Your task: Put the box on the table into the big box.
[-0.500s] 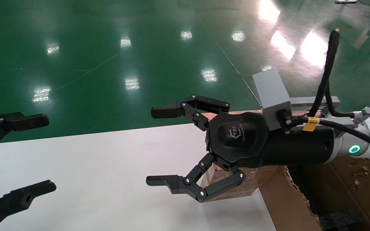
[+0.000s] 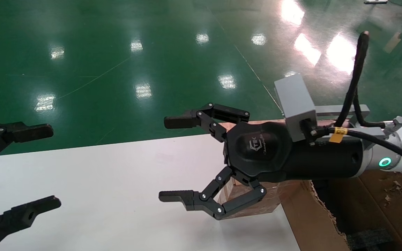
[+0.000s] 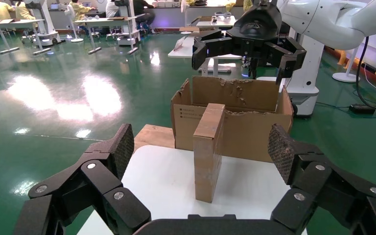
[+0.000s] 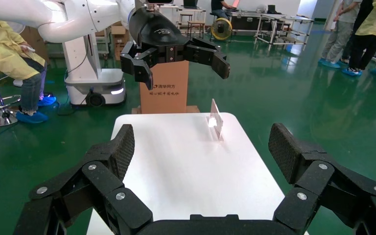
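Brown taped box (image 3: 208, 149) upright on white table (image 2: 110, 195) beside ragged big box (image 3: 235, 120), both claws wide open, empty.

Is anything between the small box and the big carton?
Nothing visible. The small taped brown cardboard box stands upright on the white table, directly in front of the large torn-rimmed carton. The open right gripper hangs above the box.

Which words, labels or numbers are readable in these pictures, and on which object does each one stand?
"TEK": logo on the black shell of the right gripper, with a smaller line beside it, too small to read.
Black print on the side of the big box: too small to read.
Dark printed characters on a brown cardboard stand beyond the table: too blurred to read.
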{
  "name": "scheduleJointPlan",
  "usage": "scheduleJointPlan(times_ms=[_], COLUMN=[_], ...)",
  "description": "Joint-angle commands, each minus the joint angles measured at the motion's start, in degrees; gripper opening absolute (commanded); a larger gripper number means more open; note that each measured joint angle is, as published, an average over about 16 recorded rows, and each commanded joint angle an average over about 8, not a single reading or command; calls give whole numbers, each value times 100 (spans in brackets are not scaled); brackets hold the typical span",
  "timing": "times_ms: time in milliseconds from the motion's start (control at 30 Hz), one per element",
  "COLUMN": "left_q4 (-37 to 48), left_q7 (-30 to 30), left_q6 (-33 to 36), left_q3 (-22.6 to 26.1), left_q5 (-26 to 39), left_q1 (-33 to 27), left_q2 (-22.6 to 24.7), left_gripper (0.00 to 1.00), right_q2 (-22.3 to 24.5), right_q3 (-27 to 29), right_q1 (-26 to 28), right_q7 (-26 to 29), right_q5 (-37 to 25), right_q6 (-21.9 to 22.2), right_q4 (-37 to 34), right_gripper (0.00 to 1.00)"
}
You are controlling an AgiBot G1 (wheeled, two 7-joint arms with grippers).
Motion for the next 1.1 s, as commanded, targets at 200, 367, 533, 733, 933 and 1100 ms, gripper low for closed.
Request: scheduleJointPlan(times_ms=[200,367,533,733,933,1100], left_q4=[0,0,0,0,0,0], left_q7=[0,0,0,0,0,0], left_q6=[0,0,0,0,0,0], left_q3=[0,0,0,0,0,0], left_q5=[0,0,0,0,0,0], left_q1=[0,0,0,0,0,0], left_q2=[0,0,0,0,0,0], left_gripper=[12,0,0,0,0,0], right_q2=[26,54,163,438,613,632], right_q3=[-60,-266,-696,-1325,-1773,-2095], right_q1=[78,372,755,1191,1589,1893], right_q7=[19,36,-108,-486,-906,-1224], right_q5=[-107,-364,-615,-836,-1164,-1421], right_q6=[-83,-346,-534,-546,-509,-513], right_q4=[17,-26,-205,-611,-1239,-1766], right_gripper=[100,100,100,100,100,100])
